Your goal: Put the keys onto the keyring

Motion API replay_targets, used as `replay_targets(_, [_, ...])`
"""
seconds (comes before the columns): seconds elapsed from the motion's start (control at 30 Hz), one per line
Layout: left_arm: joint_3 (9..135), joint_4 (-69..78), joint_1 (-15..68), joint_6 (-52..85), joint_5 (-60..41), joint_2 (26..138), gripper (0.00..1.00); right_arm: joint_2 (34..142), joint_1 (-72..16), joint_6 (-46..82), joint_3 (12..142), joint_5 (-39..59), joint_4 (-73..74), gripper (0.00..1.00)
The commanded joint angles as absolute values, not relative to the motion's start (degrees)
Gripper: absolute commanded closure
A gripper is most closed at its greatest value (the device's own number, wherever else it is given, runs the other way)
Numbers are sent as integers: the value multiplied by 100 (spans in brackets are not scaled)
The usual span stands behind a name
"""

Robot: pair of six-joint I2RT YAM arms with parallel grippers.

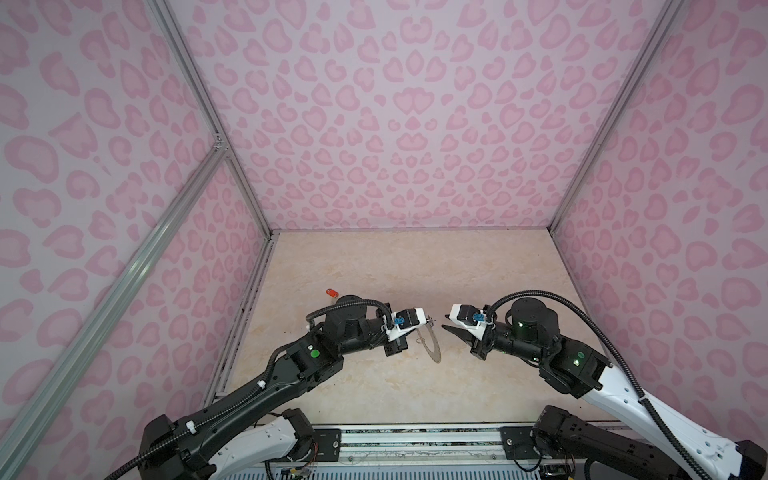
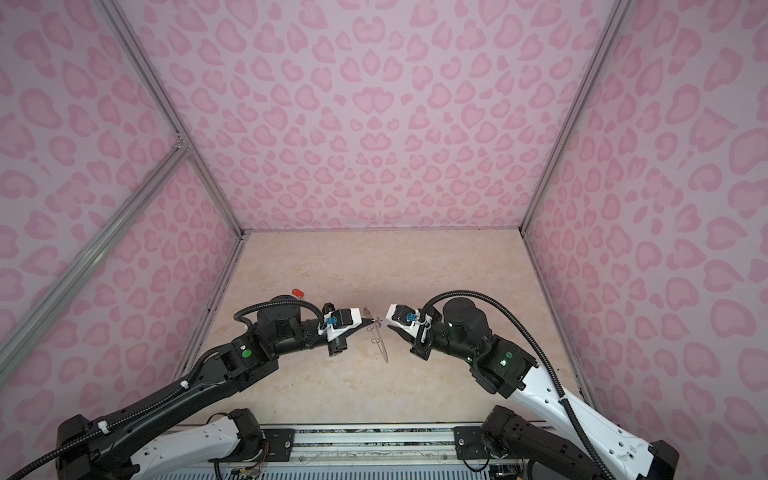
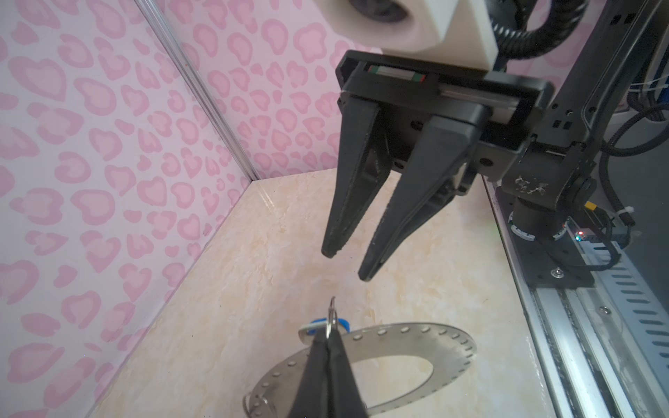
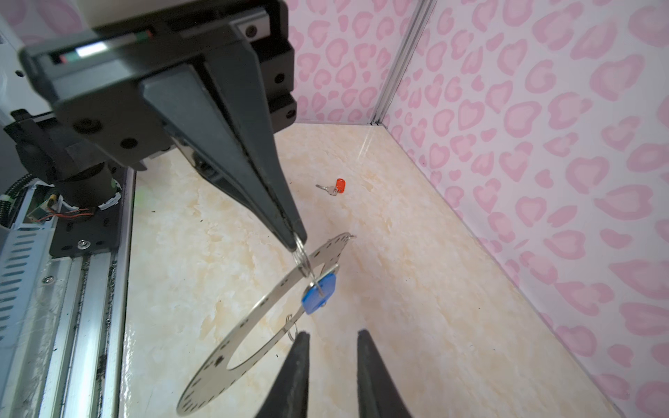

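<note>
The keyring [image 1: 430,345] [image 2: 380,343], a flat grey disc with a wide hole, hangs tilted above the table. My left gripper [image 3: 331,331] [image 4: 297,243] is shut on a small wire loop at the keyring's [image 3: 416,336] rim. The key with the blue tag [image 4: 318,294] [image 3: 344,323] dangles from that same loop against the keyring [image 4: 202,391]. My right gripper [image 4: 331,334] [image 3: 347,266] stands open and holds nothing, its tips close to the same wire loop that my left gripper holds. The key with the red-orange tag [image 1: 331,292] [image 2: 297,292] [image 4: 338,186] lies on the table behind the left arm.
The marble-look table [image 1: 415,270] is boxed in by pink patterned walls on three sides. A metal rail [image 1: 415,440] with both arm bases runs along the front edge.
</note>
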State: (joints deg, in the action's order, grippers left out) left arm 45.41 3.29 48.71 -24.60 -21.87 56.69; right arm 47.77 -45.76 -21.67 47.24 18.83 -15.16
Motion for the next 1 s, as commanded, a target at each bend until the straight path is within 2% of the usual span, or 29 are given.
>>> replay_targets(0.0, [4487,913,4856,-2191,-2285,5616,97,4746,-4629,-2309,4671,1730,-1121,78])
replay_targets(0.57, [4458,917,4852,-2170,-2380,5625,97,5040,-4787,-2718,4865,1683,-1160,79])
replay_targets(0.97, [4483,910,4852,-2180,-2391,5645,97,5167,-4797,-2747,4948,1836,-1254,87])
